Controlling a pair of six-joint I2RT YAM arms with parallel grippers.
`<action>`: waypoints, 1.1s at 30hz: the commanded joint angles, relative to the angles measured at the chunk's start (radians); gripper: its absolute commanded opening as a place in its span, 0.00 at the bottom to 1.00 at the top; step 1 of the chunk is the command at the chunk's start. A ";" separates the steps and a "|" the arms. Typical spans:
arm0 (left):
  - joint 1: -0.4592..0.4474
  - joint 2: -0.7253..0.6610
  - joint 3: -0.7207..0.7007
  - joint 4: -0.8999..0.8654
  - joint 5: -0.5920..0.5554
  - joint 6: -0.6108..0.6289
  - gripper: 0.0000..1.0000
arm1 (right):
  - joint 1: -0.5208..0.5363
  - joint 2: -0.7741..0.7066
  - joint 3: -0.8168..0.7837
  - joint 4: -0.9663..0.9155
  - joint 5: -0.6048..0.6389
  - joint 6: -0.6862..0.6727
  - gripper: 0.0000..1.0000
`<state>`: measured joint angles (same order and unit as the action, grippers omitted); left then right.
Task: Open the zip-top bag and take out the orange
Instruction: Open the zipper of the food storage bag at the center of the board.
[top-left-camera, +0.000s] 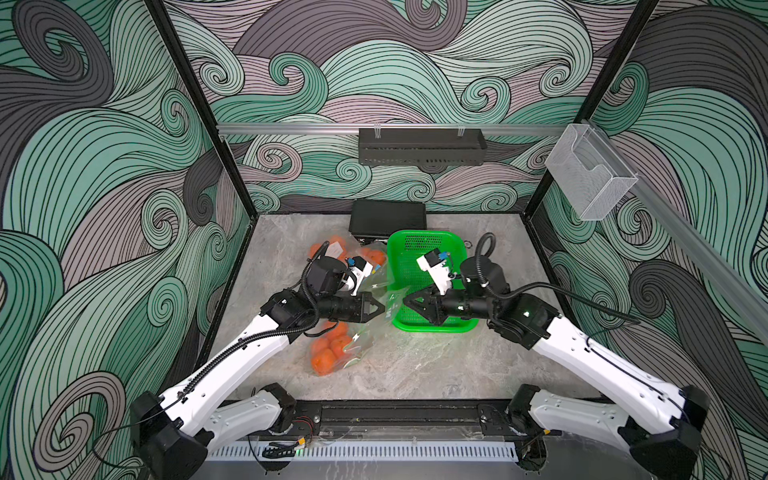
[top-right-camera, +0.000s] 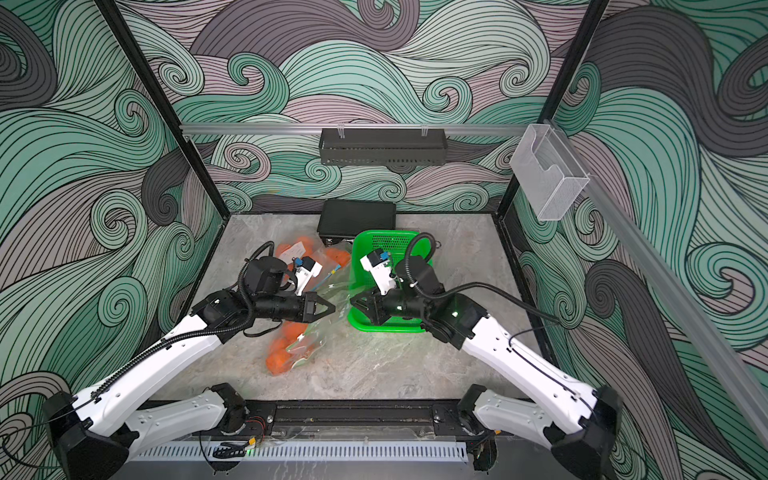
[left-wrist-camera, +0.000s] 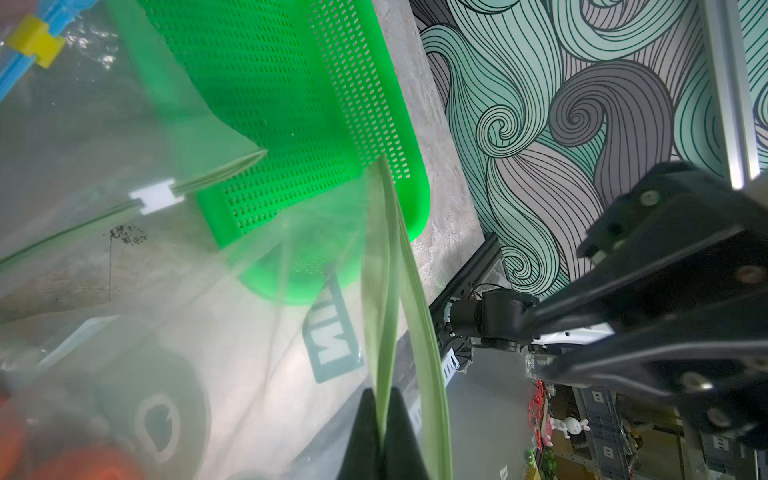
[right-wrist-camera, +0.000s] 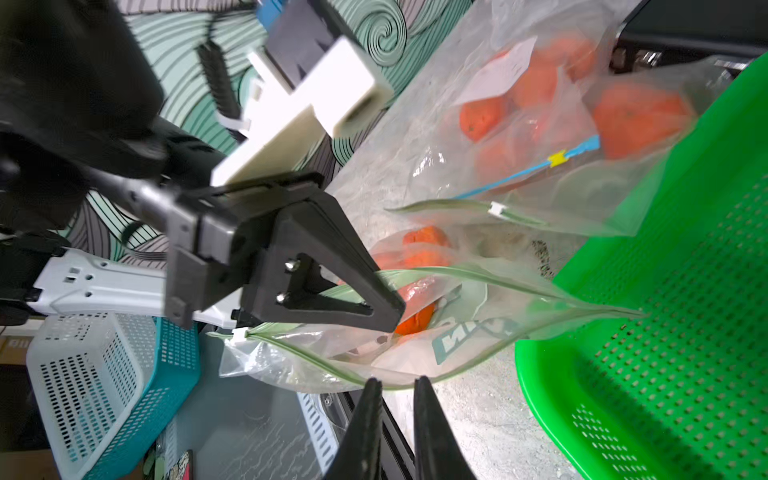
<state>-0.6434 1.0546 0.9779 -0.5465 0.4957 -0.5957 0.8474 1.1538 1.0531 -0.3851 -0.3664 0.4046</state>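
The clear zip-top bag (top-left-camera: 357, 336) (top-right-camera: 309, 332) lies mid-table with several oranges (top-left-camera: 328, 351) (right-wrist-camera: 419, 257) inside, its mouth raised between the two arms. My left gripper (top-left-camera: 380, 308) (top-right-camera: 330, 309) (left-wrist-camera: 381, 395) is shut on one green zip lip (left-wrist-camera: 382, 311). The other lip (right-wrist-camera: 332, 370) bows away, so the mouth gapes. My right gripper (top-left-camera: 409, 300) (top-right-camera: 355, 300) (right-wrist-camera: 397, 384) faces the left one, its fingertips at that bowed lip. A narrow gap shows between its fingers, and nothing is clamped in it.
A green perforated basket (top-left-camera: 432, 249) (right-wrist-camera: 665, 332) stands just behind and under the right gripper. More bags of oranges (top-left-camera: 353, 253) (right-wrist-camera: 540, 124) lie behind the left arm. A black box (top-left-camera: 388, 218) sits at the back wall.
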 joint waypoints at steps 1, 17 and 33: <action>-0.008 -0.025 0.030 0.008 -0.023 -0.006 0.00 | 0.031 0.046 0.033 0.020 0.015 0.012 0.17; -0.008 -0.108 0.025 -0.092 -0.222 0.059 0.39 | 0.161 0.219 -0.054 0.055 0.050 -0.102 0.19; 0.068 -0.487 -0.476 -0.153 -0.742 -0.255 0.80 | 0.252 0.060 -0.399 0.351 0.035 -0.322 0.39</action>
<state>-0.5827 0.6044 0.5510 -0.7586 -0.1955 -0.7708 1.0958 1.2457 0.6781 -0.1383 -0.3298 0.1246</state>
